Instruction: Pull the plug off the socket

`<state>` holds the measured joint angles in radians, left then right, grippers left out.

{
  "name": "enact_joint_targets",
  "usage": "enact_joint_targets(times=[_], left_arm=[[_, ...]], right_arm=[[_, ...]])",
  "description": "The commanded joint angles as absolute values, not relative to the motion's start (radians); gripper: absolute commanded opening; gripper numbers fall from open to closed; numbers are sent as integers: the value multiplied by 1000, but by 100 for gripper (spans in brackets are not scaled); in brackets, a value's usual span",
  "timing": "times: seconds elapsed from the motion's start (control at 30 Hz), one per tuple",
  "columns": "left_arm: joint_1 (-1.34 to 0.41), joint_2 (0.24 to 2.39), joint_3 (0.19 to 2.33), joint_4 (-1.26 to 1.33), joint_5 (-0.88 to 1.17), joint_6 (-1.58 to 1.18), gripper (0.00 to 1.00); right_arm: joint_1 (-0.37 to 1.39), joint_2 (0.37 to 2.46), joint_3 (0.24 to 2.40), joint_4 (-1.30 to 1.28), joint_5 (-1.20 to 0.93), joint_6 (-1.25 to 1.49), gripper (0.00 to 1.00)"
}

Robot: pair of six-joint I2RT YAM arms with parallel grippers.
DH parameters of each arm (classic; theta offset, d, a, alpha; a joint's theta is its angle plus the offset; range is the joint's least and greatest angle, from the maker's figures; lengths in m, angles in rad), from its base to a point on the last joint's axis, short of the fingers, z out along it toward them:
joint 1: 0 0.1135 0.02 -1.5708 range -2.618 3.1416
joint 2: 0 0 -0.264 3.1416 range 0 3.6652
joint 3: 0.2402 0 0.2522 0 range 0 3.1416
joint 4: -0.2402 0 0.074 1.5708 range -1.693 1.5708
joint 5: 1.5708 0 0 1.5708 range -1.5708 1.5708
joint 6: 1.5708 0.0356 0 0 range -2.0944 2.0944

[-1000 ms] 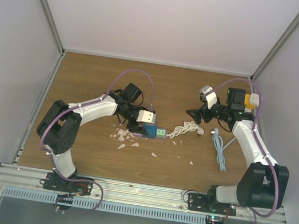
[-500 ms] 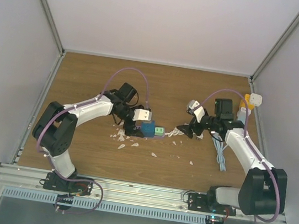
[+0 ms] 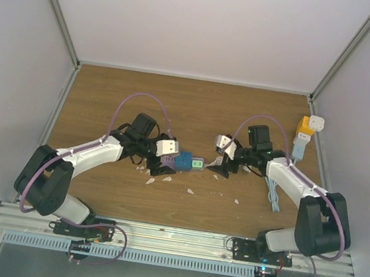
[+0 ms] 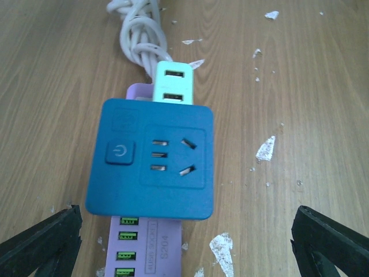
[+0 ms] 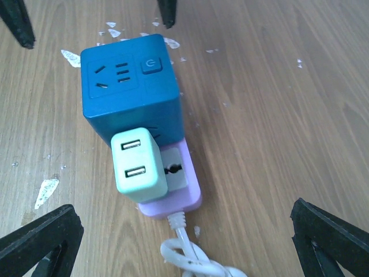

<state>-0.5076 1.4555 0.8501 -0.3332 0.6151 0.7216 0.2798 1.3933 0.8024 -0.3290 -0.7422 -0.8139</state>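
Here, in the overhead view, both arms meet at the middle of the table (image 3: 108, 93). Your left pincer (image 3: 169, 164) stands apart just left of the blue cube (image 3: 183, 160), and your right pincer (image 3: 217, 166) stands apart just right of the mint charger (image 3: 198, 162). Neither is holding anything.

From the left wrist, the blue cube fills the centre of the frame, sitting on the lavender strip (image 4: 147, 248). The mint charger is plugged in just above it, and the white cord (image 4: 141, 34) coils off at the top. The two fingers (image 4: 40, 242) show only in the lower corners, well clear of the strip. White flakes (image 4: 265, 148) lie to the right.

From the right wrist, the mint charger is at centre, seated in the strip against the cube's near face. Your open fingers are in the lower corners.

I judge this to be the approach, with the plug seated and nothing gripped. Next, close the left pincer on the strip or cube to brace it. Close the right pincer on the mint charger and pull straight up, out of its slot.

Writing: a power symbol marks the cube's button. Small print at the strip's lower end seems to read "S204", and the rest is illegible.
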Motion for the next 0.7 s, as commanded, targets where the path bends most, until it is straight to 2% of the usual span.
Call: enact_joint_targets(times=[0.0, 0.33, 0.67], left_arm=[[-502, 1404, 771, -127, 586, 631, 99], [-502, 1442, 764, -47, 556, 641, 99], [-502, 1427, 742, -47, 562, 698, 99]], right_arm=[[326, 1433, 788, -264, -762, -915, 99], [406, 1502, 775, -250, -753, -1043, 88], [436, 1552, 783, -180, -718, -1035, 65]])
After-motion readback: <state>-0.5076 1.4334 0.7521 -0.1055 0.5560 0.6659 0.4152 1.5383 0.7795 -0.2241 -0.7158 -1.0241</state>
